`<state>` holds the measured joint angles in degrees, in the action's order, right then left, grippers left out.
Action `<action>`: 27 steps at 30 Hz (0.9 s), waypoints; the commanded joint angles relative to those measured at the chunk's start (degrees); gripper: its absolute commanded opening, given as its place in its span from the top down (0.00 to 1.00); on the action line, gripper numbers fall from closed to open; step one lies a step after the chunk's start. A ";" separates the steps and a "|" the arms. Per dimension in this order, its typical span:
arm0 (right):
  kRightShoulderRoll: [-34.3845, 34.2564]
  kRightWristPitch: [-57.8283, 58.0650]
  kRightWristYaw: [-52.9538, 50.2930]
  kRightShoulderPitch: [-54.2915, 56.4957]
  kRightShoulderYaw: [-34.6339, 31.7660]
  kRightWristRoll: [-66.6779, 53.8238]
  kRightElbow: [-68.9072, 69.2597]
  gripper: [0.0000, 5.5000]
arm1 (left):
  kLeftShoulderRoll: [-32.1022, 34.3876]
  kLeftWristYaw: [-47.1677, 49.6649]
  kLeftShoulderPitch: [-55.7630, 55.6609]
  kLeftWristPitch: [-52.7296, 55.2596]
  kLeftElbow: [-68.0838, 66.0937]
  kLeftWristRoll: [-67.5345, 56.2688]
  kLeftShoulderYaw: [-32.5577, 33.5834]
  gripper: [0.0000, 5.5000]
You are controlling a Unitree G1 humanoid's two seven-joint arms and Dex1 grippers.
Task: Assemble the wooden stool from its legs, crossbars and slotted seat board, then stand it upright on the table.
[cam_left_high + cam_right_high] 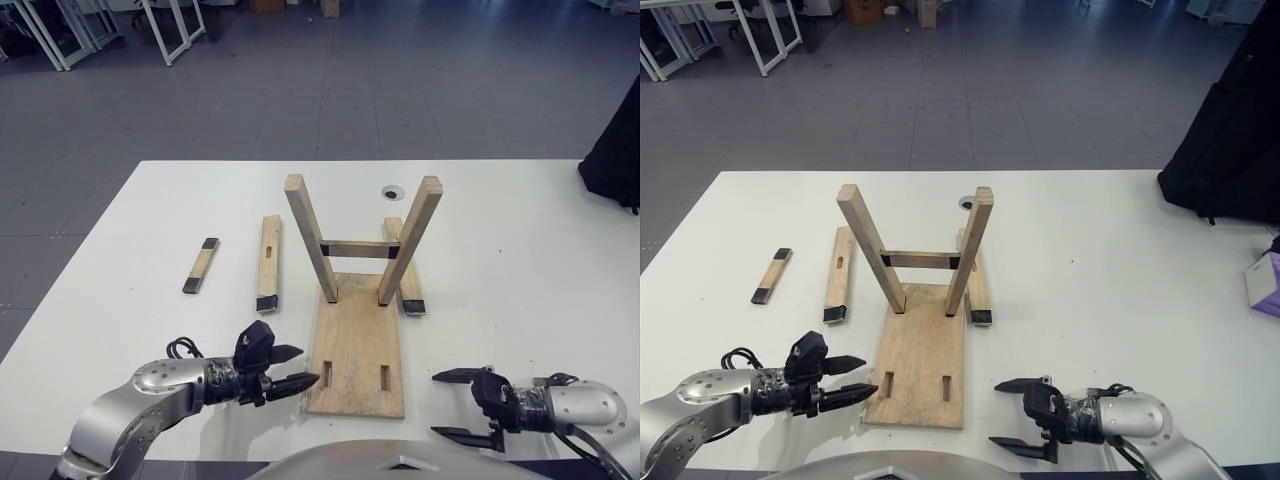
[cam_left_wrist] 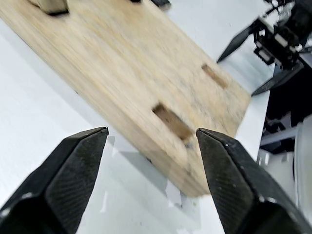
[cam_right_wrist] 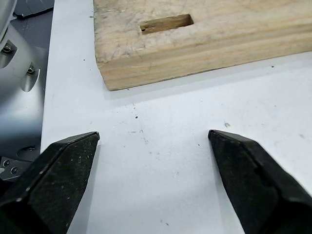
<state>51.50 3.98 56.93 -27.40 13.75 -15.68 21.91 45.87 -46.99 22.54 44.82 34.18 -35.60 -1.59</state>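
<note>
The light is bright, even and soft, coming from overhead. The white table (image 1: 520,260) is bright but shows no hard glare, and the floor (image 1: 400,80) behind it is dimmer. Shadows are faint. In the left wrist view a pale grey one lies on the table beside the near corner of the board (image 2: 126,83). In the right wrist view a thin dark line runs under the board's edge. The upright legs (image 1: 310,240) cast almost no shadow. In the left wrist view the board's grain looks smeared, and the close black fingers (image 2: 73,170) of the left gripper (image 2: 151,132) have soft edges.
</note>
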 commanded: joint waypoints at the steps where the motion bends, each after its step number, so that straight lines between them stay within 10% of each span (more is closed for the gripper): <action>1: -1.40 3.57 -0.41 -3.81 6.61 5.94 -8.58 0.25 | 6.47 -2.94 2.56 -3.03 1.31 5.59 -2.11 0.39; 27: -16.65 0.23 -11.02 21.93 10.89 11.96 -23.91 0.25 | -0.69 1.87 -12.37 -8.54 -11.13 21.29 -18.19 0.39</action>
<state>35.24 -2.51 49.70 -6.00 22.70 -11.39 2.98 45.30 -44.97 9.27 34.71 26.12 -16.58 -17.07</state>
